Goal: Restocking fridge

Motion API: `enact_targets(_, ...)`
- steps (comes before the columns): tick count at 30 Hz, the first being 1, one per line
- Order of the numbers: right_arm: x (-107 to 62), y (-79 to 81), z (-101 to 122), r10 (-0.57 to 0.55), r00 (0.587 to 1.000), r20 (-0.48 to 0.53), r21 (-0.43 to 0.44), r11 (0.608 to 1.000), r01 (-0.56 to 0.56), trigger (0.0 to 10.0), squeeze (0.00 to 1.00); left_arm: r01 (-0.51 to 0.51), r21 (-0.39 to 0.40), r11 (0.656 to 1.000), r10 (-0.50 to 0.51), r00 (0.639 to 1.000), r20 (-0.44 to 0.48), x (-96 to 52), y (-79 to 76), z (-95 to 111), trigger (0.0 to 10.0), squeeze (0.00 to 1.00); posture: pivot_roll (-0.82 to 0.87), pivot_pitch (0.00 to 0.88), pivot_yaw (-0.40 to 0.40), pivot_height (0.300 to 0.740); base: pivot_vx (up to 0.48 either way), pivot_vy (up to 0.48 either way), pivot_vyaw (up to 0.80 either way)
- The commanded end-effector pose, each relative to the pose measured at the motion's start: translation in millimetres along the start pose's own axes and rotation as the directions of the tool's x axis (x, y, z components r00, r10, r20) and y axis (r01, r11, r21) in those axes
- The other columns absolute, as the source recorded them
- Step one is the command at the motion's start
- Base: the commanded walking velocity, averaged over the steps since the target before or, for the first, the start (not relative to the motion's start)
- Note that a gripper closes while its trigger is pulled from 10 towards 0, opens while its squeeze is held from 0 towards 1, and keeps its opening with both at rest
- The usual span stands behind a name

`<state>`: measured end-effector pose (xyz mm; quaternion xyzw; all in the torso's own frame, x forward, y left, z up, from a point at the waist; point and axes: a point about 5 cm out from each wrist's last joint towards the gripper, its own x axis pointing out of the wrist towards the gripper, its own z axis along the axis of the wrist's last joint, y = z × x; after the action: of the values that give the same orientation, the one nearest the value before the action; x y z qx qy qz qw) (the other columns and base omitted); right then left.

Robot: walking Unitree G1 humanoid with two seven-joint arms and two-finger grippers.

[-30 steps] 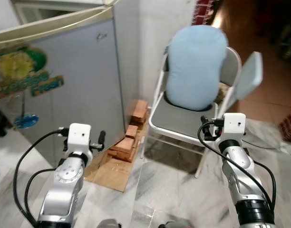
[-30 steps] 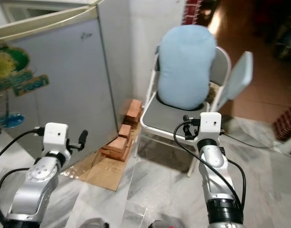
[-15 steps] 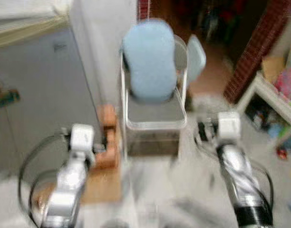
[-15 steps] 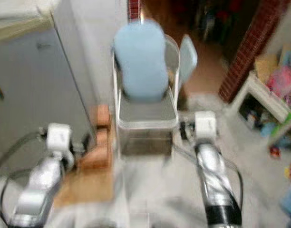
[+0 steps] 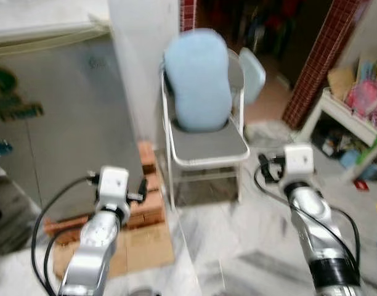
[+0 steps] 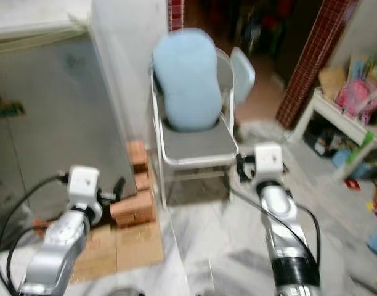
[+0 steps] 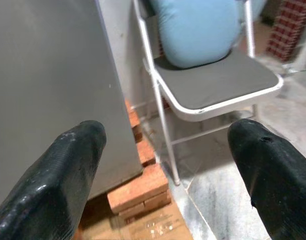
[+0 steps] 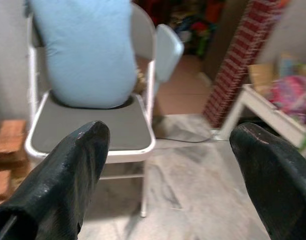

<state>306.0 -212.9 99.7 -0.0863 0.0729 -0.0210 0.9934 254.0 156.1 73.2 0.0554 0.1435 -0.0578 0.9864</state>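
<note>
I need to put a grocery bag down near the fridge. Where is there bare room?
The front of the chair seat, ahead of the blue cushion, is bare. So is the marble floor between chair and white shelf. Beside the fridge, bricks and cardboard crowd the floor.

A matt grey metal fridge (image 5: pixel 59 123) is seen propped on rough red bricks (image 5: pixel 148 206) and brown cardboard (image 6: pixel 124 246). A soft blue cloth cushion (image 5: pixel 198 80) is set on a white-painted metal chair (image 7: pixel 213 82). Polished, glossy marble flooring (image 5: pixel 250 253) is shown.
</note>
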Motion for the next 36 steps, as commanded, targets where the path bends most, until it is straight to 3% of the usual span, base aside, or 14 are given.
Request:
enact_targets(1,3.5,2.3,3,0.008,1.0,0.007,0.004,1.0,-0.008,10.0,0.0,-0.002,0.009,1.0,0.001,1.0,0.009,-1.4,5.2,2,10.0,0.0,0.0,0.04,-0.013,0.74,0.0,0.48,-0.77)
enact_targets(12,1.9,8.5,0,0.028,1.0,0.002,0.005,1.0,-0.028,10.0,0.0,0.048,0.002,0.999,-0.048,0.999,0.002,-4.9,-2.0,2,10.0,0.0,0.0,0.044,-0.013,0.74,0.0,0.478,-0.77)
enact_targets(17,-1.2,10.9,-5,0.034,0.999,-0.014,0.01,0.999,-0.034,10.0,0.0,0.154,-0.053,0.987,-0.156,0.988,-0.02,-6.7,-13.3,2,10.0,0.0,0.0,0.045,-0.01,0.74,-0.227,0.404,-0.77)
enact_targets(23,0.1,10.6,-4,0.031,0.999,-0.01,0.015,0.999,-0.031,10.0,0.0,0.209,0.025,0.978,-0.209,0.978,0.015,-8.3,-21.5,5,10.0,0.0,-0.01,0.042,-0.006,0.74,-0.307,0.374,-0.78)
enact_targets(36,-3.2,16.2,-6,0.035,0.999,-0.009,0.027,0.999,-0.035,10.0,0.0,0.226,0.073,0.971,-0.231,0.97,0.076,-7.9,-23.2,13,10.0,0.0,-0.01,0.034,-0.003,0.74,-0.227,0.376,-0.78)
